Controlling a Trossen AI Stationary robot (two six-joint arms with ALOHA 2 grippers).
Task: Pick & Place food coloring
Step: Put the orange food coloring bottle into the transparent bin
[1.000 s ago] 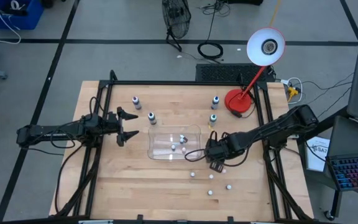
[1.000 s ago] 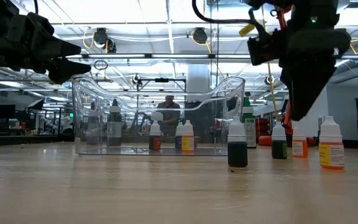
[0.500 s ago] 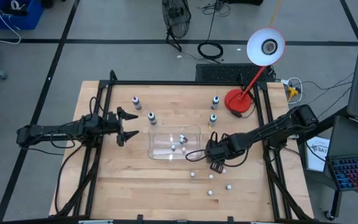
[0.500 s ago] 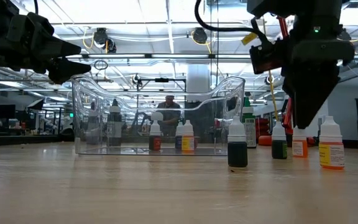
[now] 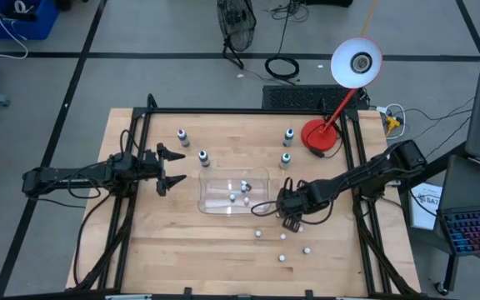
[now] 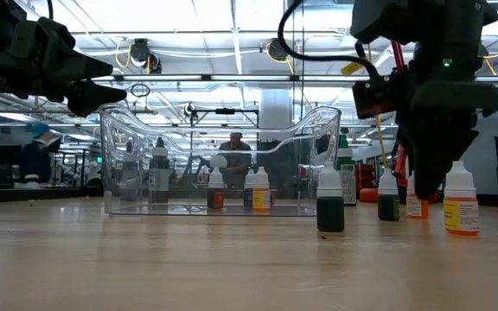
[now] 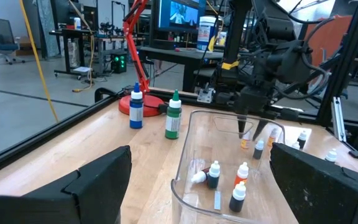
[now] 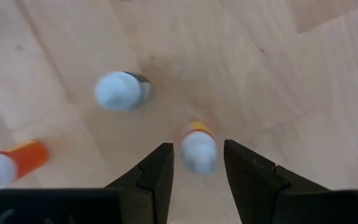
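Food coloring [image 6: 330, 200] on wooden table [image 6: 232, 268] (workshop behind)

Wooden worktop [image 5: 165, 242] framed by a black rail frame [image 5: 240, 112]. Clear plastic tray [image 5: 217, 200] near the worktop's centre. Red desk lamp [image 5: 322, 137], white shade [image 5: 356, 62], base at the far right corner. Coiled black cable [image 5: 282, 67] and wire fan [image 5: 235, 20] on the floor beyond the far edge. Keyboard [image 5: 477, 228] on a desk off the right edge

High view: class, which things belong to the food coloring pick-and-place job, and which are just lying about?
Job: food coloring bottles, clear tray holding some, right end effector open around one bottle, left end effector waiting open.
Lying about: red desk lamp, fan, coiled cable, blue bin.
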